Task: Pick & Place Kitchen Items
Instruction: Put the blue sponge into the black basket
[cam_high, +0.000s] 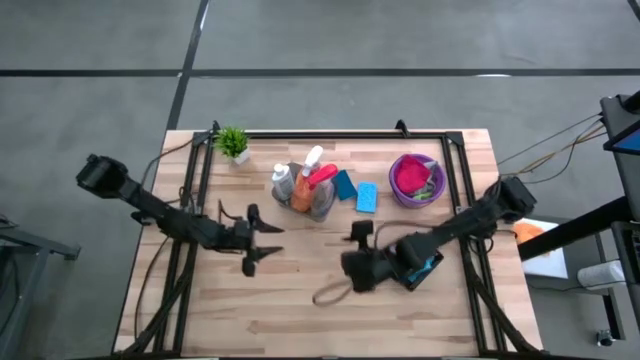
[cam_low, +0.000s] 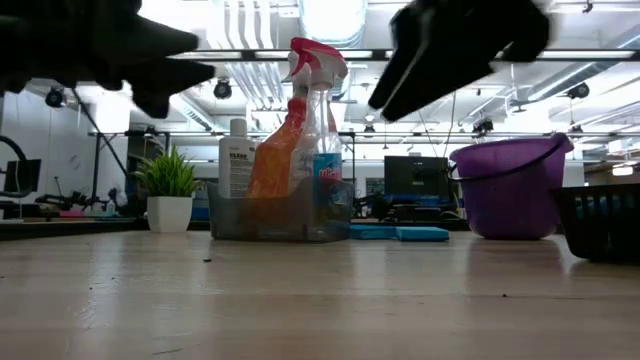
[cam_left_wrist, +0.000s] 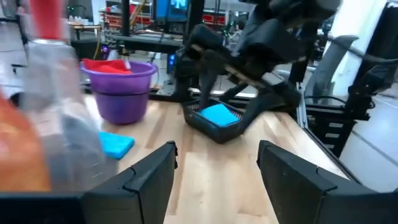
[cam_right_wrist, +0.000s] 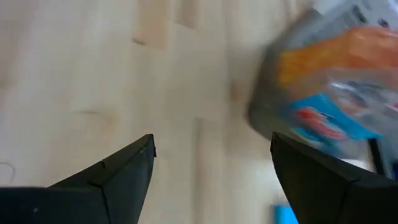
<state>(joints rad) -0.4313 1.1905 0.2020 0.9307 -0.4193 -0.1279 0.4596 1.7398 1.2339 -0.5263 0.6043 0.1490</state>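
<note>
Bottles (cam_right_wrist: 336, 93) blurred in right wrist view, labels unreadable
Left gripper (cam_high: 262, 243) and right gripper (cam_high: 357, 247) both partly open, empty; bottles beyond the jaws

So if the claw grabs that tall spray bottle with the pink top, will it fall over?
Probably a bit tippy: the spray bottle is tall and narrow, with its pink trigger up high. It looks clear and partly empty, so likely light. It stands packed with other bottles in a grey bin, which should steady it against a push. The smooth plastic might slip in the claw.
</note>
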